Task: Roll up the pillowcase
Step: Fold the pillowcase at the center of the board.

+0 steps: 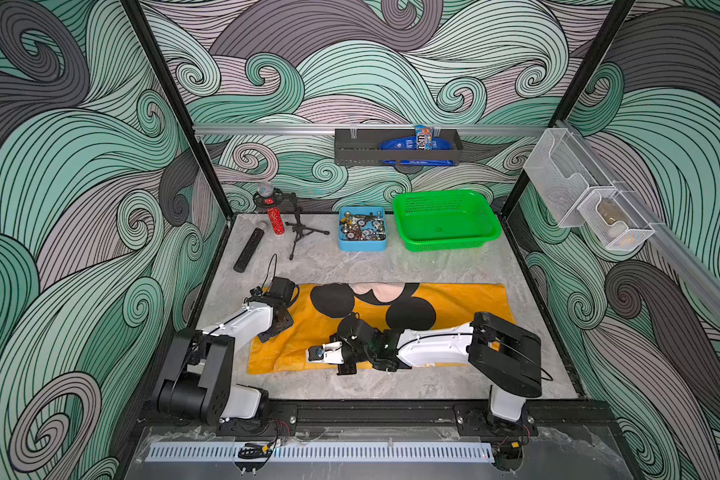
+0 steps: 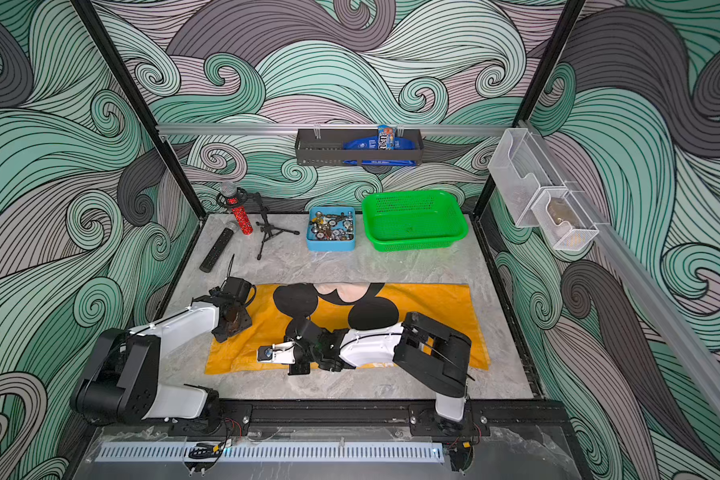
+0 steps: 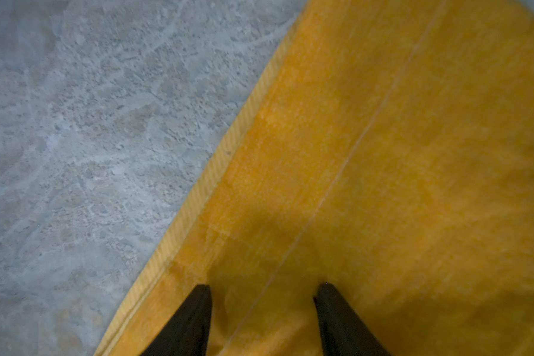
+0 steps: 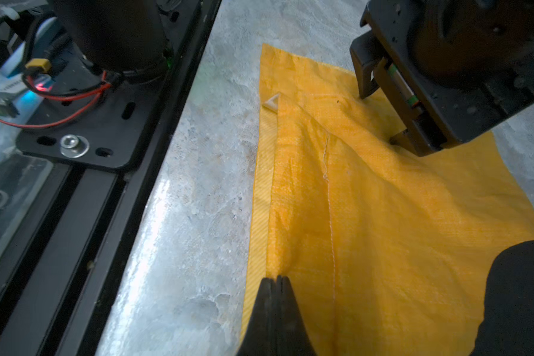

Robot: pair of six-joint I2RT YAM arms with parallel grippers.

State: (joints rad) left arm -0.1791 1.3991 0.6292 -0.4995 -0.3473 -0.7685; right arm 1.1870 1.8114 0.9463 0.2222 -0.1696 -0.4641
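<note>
On table [image 1: 391, 266], one pillowcase [image 1: 466, 303], right pincer [image 4: 275, 279] pinching it, left pincer [image 3: 264, 289] parted.

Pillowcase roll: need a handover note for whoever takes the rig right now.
Left tool: open, tips down at the pillowcase near its left short edge.
Right tool: shut, seemingly pinching a ridge of fabric at the near long edge.
Pillowcase: spread across the table, print up, rumpled towards the near left corner.
Done: edge pinch only; no roll started.
Left: roll it up along its whole length.
</note>
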